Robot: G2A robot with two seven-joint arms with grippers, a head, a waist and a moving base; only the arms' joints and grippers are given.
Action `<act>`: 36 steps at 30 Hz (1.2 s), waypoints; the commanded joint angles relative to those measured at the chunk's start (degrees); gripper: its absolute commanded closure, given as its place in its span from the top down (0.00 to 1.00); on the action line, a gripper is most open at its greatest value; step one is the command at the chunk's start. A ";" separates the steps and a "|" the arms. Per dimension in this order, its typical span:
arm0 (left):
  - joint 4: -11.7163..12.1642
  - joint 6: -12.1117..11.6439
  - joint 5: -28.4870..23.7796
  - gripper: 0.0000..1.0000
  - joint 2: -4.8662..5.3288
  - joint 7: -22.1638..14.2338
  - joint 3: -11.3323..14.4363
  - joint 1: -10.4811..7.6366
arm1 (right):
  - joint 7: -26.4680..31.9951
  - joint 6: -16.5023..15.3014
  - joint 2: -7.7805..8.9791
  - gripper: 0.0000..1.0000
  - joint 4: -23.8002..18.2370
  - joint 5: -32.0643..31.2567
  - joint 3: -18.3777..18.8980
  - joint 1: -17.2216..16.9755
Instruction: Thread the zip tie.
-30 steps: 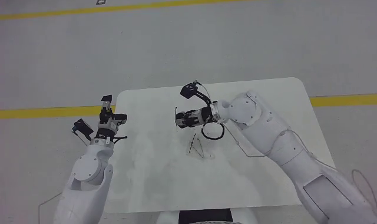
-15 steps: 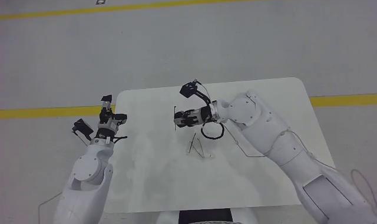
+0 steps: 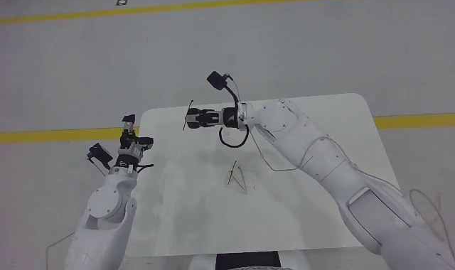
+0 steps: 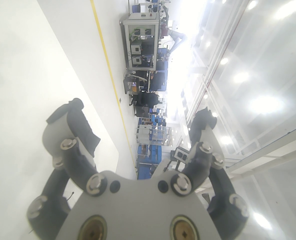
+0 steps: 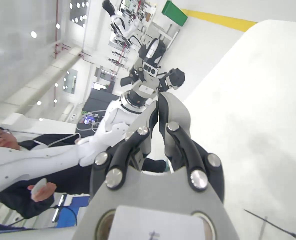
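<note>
White, the round-cornered counter (image 3: pixel 178 199) is bearing the work. At its left edge the left hand (image 3: pixel 131 136) is hanging, fingers spread. Farther right, the right hand (image 3: pixel 193 118) is pinching a thin black zip tie (image 3: pixel 190 105) above the counter's far side, the strip sticking out on both sides of the pressed pads. Mid-counter, loose black ties (image 3: pixel 238 176) are lying, too thin to count. Print on the white wrist label (image 5: pixel 160 222) is cut off and unreadable.

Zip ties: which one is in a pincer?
The held zip tie, clamped in the shut right pincer near the table's far edge. The loose zip ties lie untouched mid-table.
</note>
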 commanded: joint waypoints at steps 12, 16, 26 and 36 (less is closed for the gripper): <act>0.00 0.00 0.00 1.00 0.00 0.00 0.00 0.00 | -1.83 0.00 -1.48 0.00 3.34 2.85 -0.49 0.56; 0.00 0.00 0.00 1.00 0.00 0.00 0.00 0.00 | -1.83 0.00 -1.48 0.00 3.34 2.85 -0.49 0.56; 0.00 0.00 0.00 1.00 0.00 0.00 0.00 0.00 | -1.83 0.00 -1.48 0.00 3.34 2.85 -0.49 0.56; 6.09 -4.76 -0.24 1.00 0.82 -15.98 -3.42 -1.12 | -1.83 0.00 -1.48 0.00 3.34 2.85 -0.49 0.56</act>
